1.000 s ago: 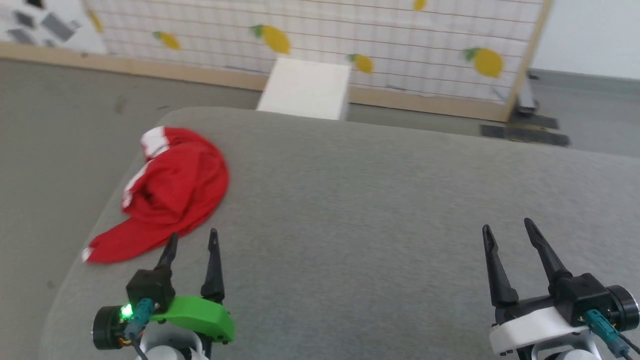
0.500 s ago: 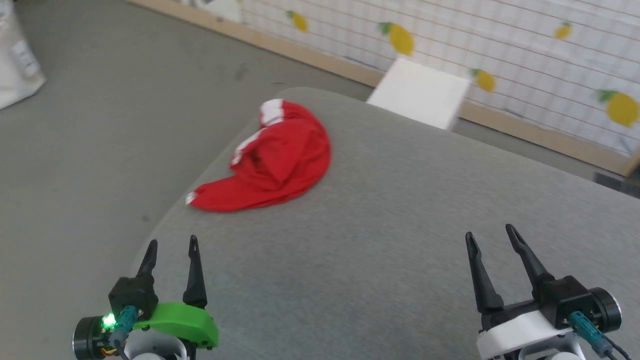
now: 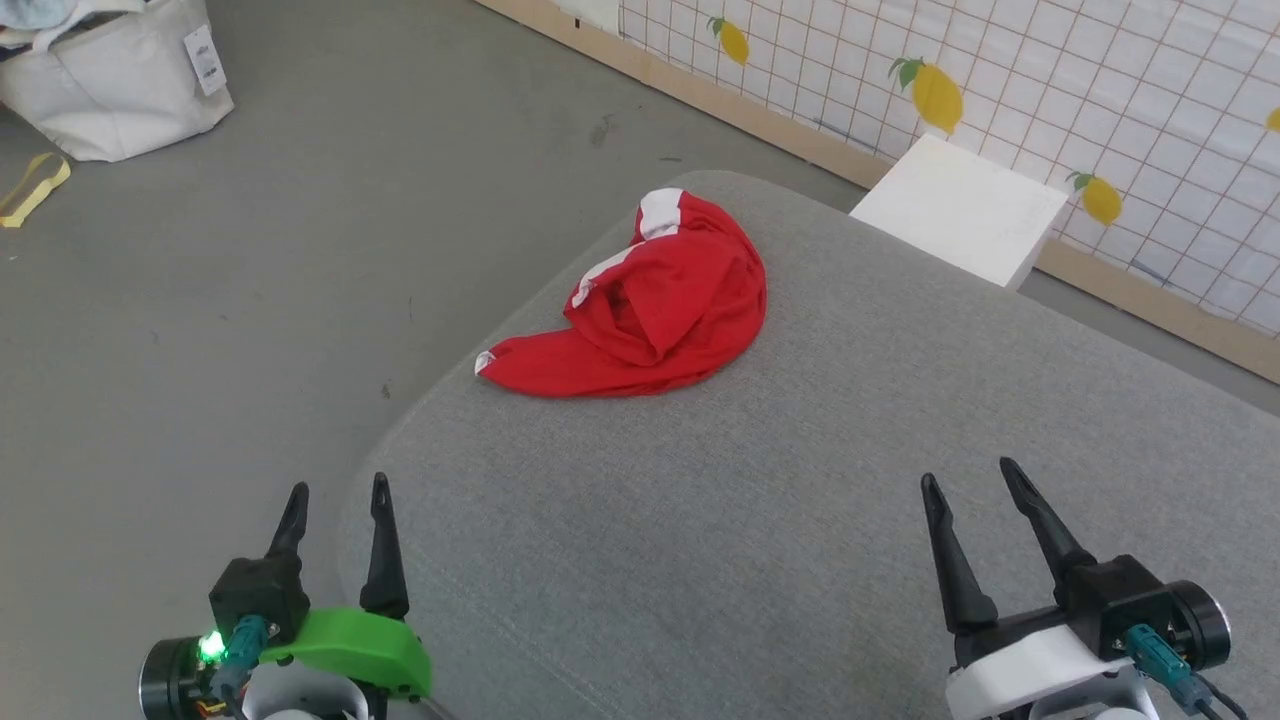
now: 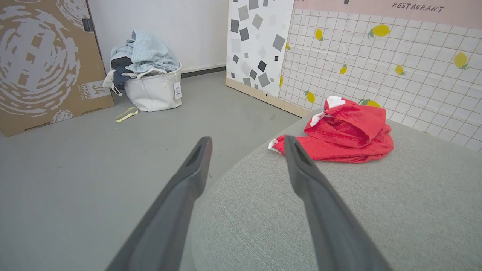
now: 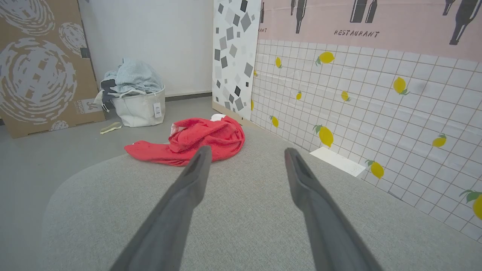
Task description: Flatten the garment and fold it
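The garment [image 3: 650, 305] is a crumpled red heap with white trim, lying near the far left corner of the grey padded surface [image 3: 800, 500]. It also appears in the left wrist view [image 4: 342, 135] and the right wrist view [image 5: 196, 145]. My left gripper [image 3: 338, 492] hovers open at the lower left, over the surface's near left edge, well short of the garment. At the lower right, my right gripper [image 3: 968, 472] stands open above the surface, holding nothing.
A white fabric bin [image 3: 110, 85] full of clothes sits on the grey floor at the far left, beside a cardboard box [image 4: 41, 64]. A lemon-patterned tiled panel [image 3: 1050, 120] runs behind the surface, with a white block [image 3: 960, 210] at its foot.
The head camera has swung left, so the whole scene shifted right and the fabric bin came into view. Both grippers stay open; the garment lies as before.
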Controlling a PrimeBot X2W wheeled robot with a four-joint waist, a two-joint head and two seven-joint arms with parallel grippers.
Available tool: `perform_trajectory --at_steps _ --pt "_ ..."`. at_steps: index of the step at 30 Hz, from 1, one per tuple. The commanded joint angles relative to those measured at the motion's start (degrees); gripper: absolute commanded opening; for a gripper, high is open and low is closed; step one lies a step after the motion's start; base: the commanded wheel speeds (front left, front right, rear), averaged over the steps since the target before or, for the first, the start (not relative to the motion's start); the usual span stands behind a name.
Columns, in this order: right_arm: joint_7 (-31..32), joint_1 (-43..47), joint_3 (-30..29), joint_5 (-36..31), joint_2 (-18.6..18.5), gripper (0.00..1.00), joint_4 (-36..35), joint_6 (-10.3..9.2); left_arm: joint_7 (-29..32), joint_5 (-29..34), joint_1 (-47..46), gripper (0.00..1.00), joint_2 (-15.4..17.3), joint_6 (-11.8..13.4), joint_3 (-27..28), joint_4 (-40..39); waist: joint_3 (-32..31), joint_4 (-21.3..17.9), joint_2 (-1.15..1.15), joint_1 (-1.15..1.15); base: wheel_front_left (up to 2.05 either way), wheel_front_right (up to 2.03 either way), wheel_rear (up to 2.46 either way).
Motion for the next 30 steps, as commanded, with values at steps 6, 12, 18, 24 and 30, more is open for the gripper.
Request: perform_trajectory --at_steps 6,12,18,24,30 --pt "-0.29 -1.37 0.02 -0.48 0.02 1.0 -0.12 -0.1 -0.49 -1.22 0.04 1.0 -0.31 0.31 0.02 -0.5 1.7 -1.42 0.0 0.0 0.0 0.0 0.0" --pt "0.51 -4.39 -0.23 -3.06 0.02 1.0 -2.06 -0.1 -0.05 -5.47 -5.8 1.0 -1.37 -2.16 0.87 -0.32 8.81 -5.31 0.0 0.0 0.0 0.0 0.0" --pt "2.08 -9.79 0.49 -5.6 0.02 1.0 -4.89 -0.1 6.82 -10.34 -18.42 1.0 1.16 -4.98 3.22 0.91 20.42 -13.01 0.0 0.0 0.0 0.0 0.0" --pt "1.93 -15.19 0.59 -6.18 0.02 1.0 -5.09 -0.1 16.86 -14.13 -30.48 1.0 7.22 -6.44 6.37 2.35 31.23 -21.23 0.0 0.0 0.0 0.0 0.0" --pt "0.8 -19.18 0.57 -5.08 0.02 1.0 -3.73 -0.1 29.65 -19.1 -39.12 1.0 12.38 -5.56 9.62 3.48 38.9 -28.09 0.0 0.0 0.0 0.0 0.0"
